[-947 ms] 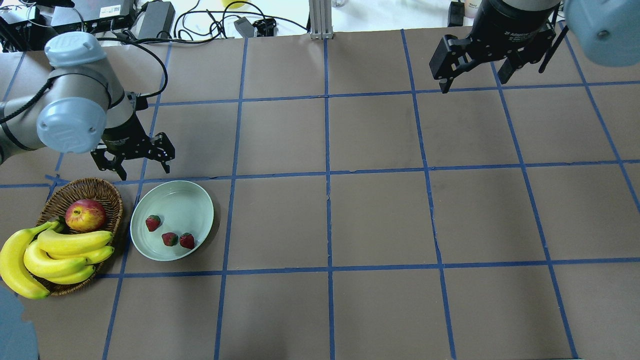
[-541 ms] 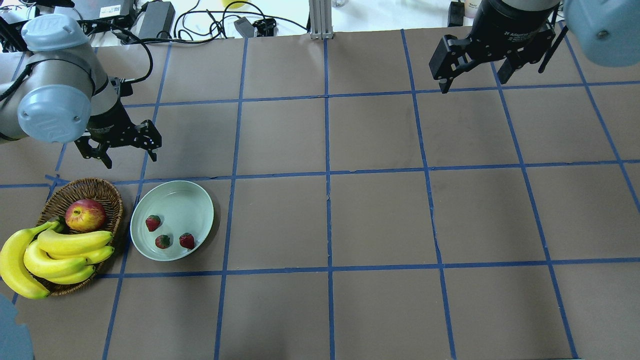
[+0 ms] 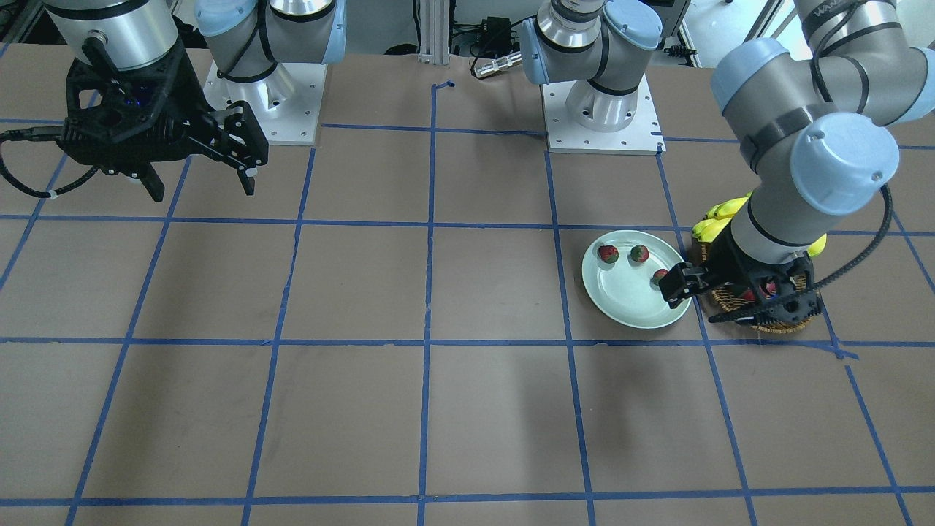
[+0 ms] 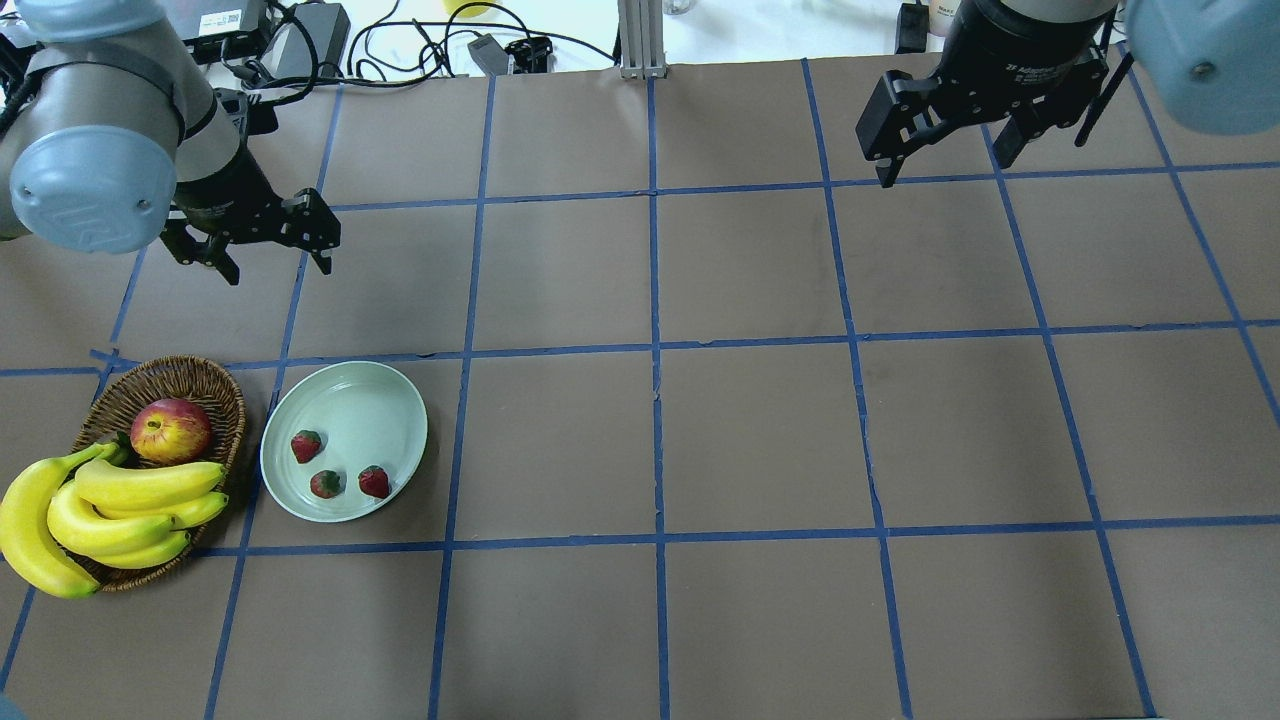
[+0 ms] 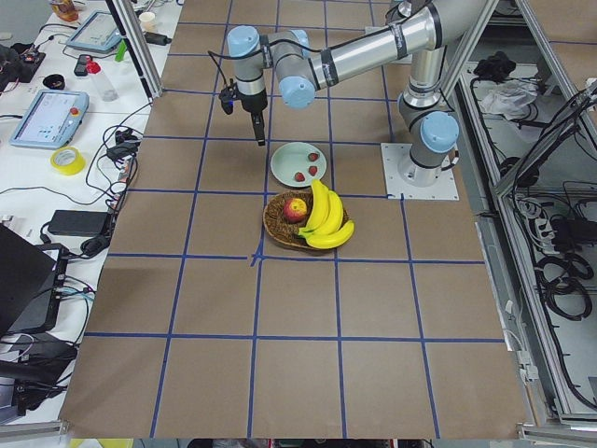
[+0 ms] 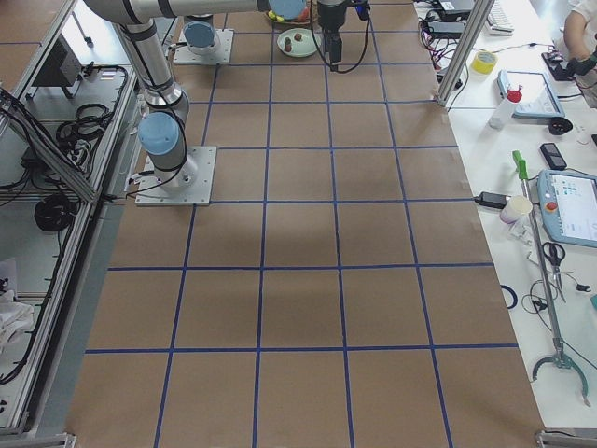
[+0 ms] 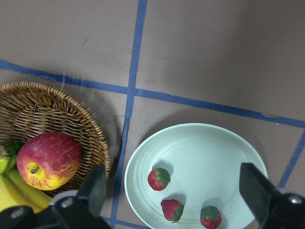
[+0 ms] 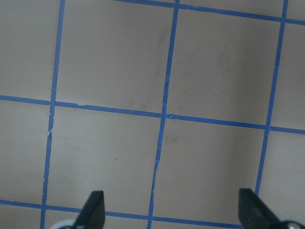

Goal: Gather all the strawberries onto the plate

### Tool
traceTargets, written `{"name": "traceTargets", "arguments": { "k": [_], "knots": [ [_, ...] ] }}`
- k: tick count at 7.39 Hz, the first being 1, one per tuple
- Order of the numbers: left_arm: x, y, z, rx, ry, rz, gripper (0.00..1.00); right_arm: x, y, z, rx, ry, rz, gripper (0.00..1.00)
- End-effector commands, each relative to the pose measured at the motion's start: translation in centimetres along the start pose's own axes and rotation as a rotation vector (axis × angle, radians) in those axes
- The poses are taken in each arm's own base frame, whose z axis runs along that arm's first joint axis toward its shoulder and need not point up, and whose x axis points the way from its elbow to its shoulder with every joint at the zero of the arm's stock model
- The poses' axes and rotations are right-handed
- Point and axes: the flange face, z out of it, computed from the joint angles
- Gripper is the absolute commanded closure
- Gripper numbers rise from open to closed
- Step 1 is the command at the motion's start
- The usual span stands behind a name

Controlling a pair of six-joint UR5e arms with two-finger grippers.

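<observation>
- All three strawberries (image 4: 325, 484) lie inside the plate (image 4: 372, 405), which sits on the counter (image 4: 750, 430) just beside the basket (image 4: 200, 375).
- The left gripper (image 4: 280, 272) hangs beyond the plate, spread wide, empty.
- The right gripper (image 4: 942, 170) is well apart, likewise spread wide, holding nothing.

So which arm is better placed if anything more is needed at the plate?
Left. The left arm hangs, jaws open, just beyond the plate; the right arm is far off on the opposite side. All three strawberries lie in the plate, so probably nothing remains.
</observation>
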Motion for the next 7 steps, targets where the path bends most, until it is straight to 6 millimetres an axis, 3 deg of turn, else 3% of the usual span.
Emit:
{"name": "traceTargets", "arguments": {
  "k": [1,3,7],
  "knots": [
    [2.7,3.2,-3.7,-0.022,0.019,0.038,0.0,0.0,0.0,0.0,0.0,0.0,0.0,0.0],
    [4.9,5.8,-7.6,0.047,0.038,0.08,0.0,-0.1,0.0,0.0,0.0,0.0,-0.002,0.0],
    [7.4,9.3,-11.4,0.057,0.073,0.155,0.0,-0.1,0.0,0.1,-0.002,0.0,-0.002,0.0]
  ]
}}
